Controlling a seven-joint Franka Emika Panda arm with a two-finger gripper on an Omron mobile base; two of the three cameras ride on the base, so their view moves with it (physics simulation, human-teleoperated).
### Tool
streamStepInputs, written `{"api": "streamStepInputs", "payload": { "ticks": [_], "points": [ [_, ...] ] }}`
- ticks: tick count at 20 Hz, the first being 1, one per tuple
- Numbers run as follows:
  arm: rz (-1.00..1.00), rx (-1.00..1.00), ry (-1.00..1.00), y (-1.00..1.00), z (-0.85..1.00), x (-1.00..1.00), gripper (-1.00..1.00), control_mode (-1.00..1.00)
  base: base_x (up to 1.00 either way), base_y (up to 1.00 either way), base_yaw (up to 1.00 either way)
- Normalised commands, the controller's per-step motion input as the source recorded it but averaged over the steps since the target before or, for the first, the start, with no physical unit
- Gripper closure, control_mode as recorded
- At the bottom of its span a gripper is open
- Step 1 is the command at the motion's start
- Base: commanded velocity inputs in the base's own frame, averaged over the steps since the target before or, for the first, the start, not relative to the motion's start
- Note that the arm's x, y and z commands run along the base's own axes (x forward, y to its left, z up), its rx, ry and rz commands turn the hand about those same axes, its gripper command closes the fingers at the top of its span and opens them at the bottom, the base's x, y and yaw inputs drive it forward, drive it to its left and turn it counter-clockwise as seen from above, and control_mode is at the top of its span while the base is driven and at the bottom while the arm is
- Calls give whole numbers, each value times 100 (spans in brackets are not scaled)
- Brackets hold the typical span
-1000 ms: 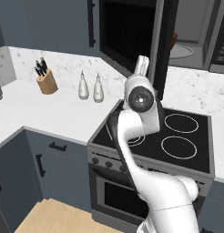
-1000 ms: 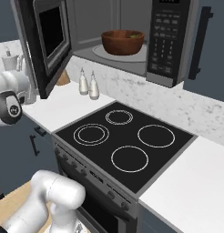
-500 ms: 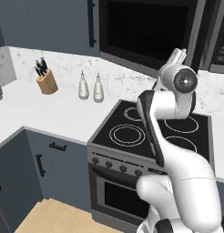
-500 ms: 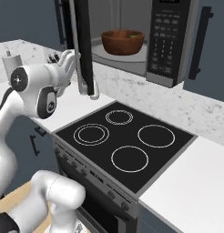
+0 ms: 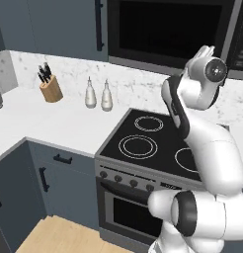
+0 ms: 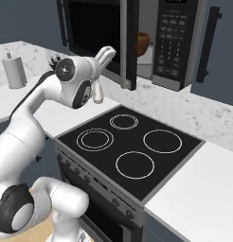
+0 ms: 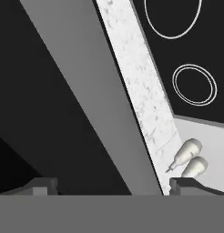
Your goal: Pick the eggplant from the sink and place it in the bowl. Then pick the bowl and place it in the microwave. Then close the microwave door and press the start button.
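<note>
- The microwave door point(image 6: 102, 40), upper middle of the right base view, now stands only a narrow way off the microwave point(image 6: 177, 42). Half a second ago it hung about half open, and a second ago it was swung wide.
- Through the remaining gap, a sliver of the bowl point(image 6: 143, 43) shows inside the cavity, just right of the door's edge. Earlier the whole bowl was in plain sight.
- The gripper point(image 6: 108, 56) sits against the door's lower outer face, fingers spread wide with nothing between them. It has travelled right with the door from the left edge of that view.
- In the left base view the door point(image 5: 170, 32) fills the upper middle almost flat-on, with the gripper point(image 5: 205, 51) at its lower right corner.
- In the hand view the two fingertips point(image 7: 41, 184) stand far apart at the bottom, the door's dark glass and grey frame point(image 7: 86, 91) slanting between them.
- The stove point(image 6: 130, 146) and two shakers point(image 5: 99, 94) are as before.
</note>
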Motion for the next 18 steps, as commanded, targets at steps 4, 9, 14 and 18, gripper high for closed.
{"api": "streamStepInputs", "payload": {
  "ticks": [4,9,14,18],
  "points": [
    [3,3,9,-25,12,71,-100,-100,0,0,0],
    [0,1,0,-21,0,60,-100,-100,0,0,0],
    [0,2,0,-22,0,59,-100,-100,0,0,0],
    [0,0,0,-4,0,72,-100,-100,0,0,0]
  ]
}}
